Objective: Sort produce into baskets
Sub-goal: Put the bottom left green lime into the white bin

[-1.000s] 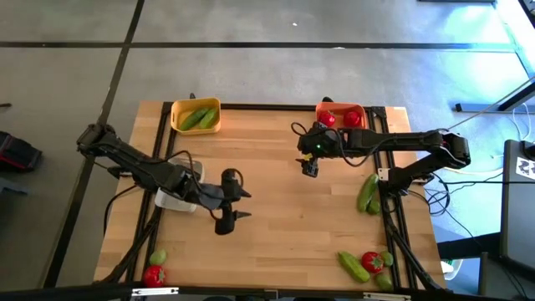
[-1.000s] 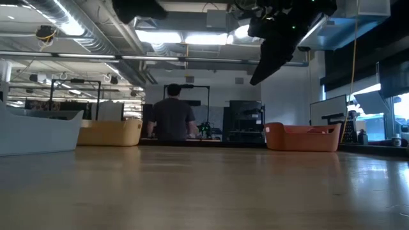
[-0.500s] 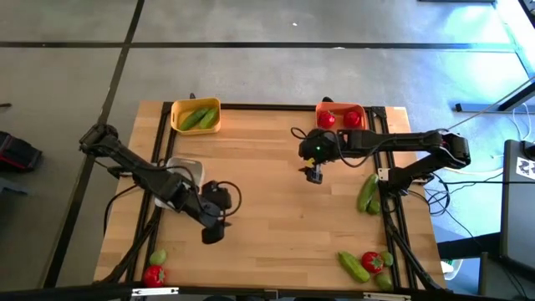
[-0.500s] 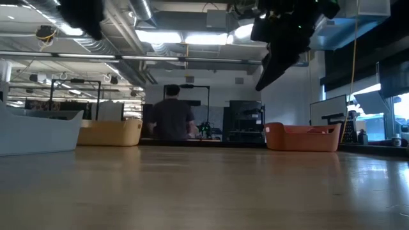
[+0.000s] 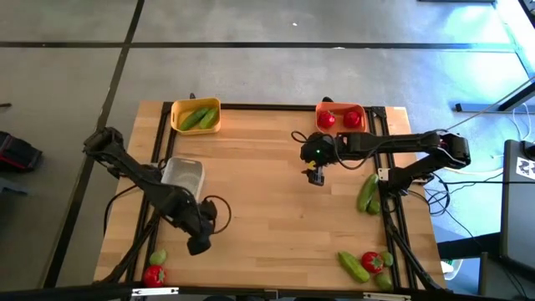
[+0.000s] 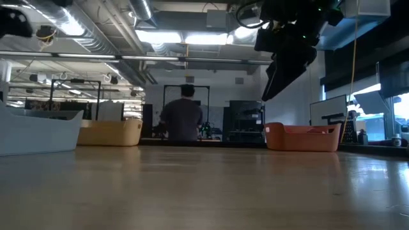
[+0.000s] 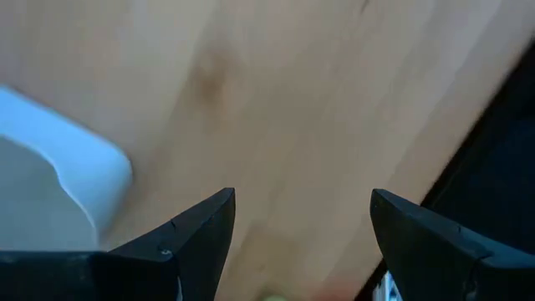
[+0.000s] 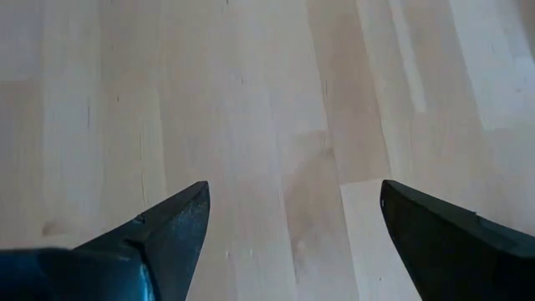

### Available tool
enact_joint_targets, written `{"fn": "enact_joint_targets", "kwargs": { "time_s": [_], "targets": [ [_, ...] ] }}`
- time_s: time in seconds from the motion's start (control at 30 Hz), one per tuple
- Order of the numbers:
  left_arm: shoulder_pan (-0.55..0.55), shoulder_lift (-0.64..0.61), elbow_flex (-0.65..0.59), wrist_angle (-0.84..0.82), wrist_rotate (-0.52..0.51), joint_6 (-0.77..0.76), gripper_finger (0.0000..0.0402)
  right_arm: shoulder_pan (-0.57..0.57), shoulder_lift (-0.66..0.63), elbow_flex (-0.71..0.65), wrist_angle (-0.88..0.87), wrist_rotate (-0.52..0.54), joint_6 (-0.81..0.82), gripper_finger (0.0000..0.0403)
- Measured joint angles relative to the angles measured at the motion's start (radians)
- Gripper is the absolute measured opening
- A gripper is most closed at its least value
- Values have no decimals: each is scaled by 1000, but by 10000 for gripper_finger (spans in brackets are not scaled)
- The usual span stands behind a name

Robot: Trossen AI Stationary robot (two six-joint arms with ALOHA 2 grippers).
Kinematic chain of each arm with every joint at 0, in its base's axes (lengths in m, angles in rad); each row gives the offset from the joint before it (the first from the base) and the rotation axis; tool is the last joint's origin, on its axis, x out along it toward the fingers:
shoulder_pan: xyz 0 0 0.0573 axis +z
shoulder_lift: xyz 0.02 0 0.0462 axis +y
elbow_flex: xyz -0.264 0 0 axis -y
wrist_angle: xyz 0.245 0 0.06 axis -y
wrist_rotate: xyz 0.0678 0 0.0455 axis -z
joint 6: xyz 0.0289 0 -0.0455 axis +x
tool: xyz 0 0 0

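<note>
At the table's near left corner lie a red tomato (image 5: pixel 154 275) and a small green piece (image 5: pixel 158 257); at the near right, a mixed cluster of produce (image 5: pixel 365 265). The left gripper (image 5: pixel 199 244) hovers near them, jaws apart and empty, beside the whitish tray (image 5: pixel 183 173). Farther on, the right gripper (image 5: pixel 316 175) hangs over bare wood, jaws apart. Two cucumbers (image 5: pixel 367 193) lie at the right edge. Farthest stand the yellow basket (image 5: pixel 196 115) holding cucumbers and the orange basket (image 5: pixel 341 115) holding tomatoes.
</note>
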Motion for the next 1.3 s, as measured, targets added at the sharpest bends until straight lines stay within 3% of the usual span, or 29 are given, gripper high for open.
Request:
{"fn": "enact_joint_targets", "kwargs": {
  "time_s": [0.23,0.57,1.3],
  "targets": [
    [-29,117,0,0,249,-34,272,0,0,0,20,0,0,339],
    [-105,203,-1,0,390,-307,272,0,0,0,45,0,0,339],
    [-266,332,-1,-47,467,-369,272,0,0,0,102,1,-7,339]
  ]
}}
